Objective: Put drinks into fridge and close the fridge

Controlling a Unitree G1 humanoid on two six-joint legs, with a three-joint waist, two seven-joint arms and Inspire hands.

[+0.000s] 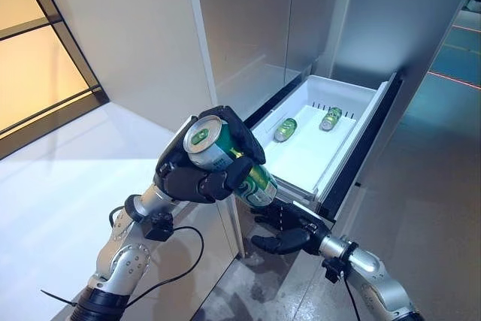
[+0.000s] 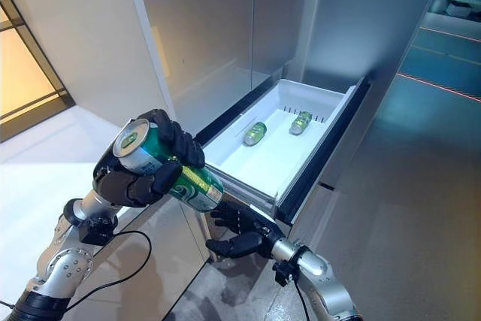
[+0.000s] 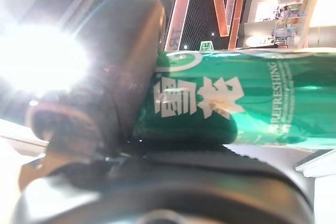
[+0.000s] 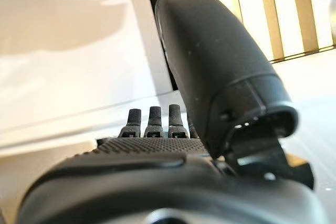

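Your left hand clamped round a green aluminium drink can, tilted, beside open white fridge drawer | two green cans inside | your right hand fingers relaxed, empty, below drawer front

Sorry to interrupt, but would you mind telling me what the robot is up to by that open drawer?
It is loading drinks into the fridge. The left robot hand grips a green drink can, held tilted in the air near the pulled-out white fridge drawer. Two more green cans already lie inside. The right robot hand is open, low by the drawer's front corner.
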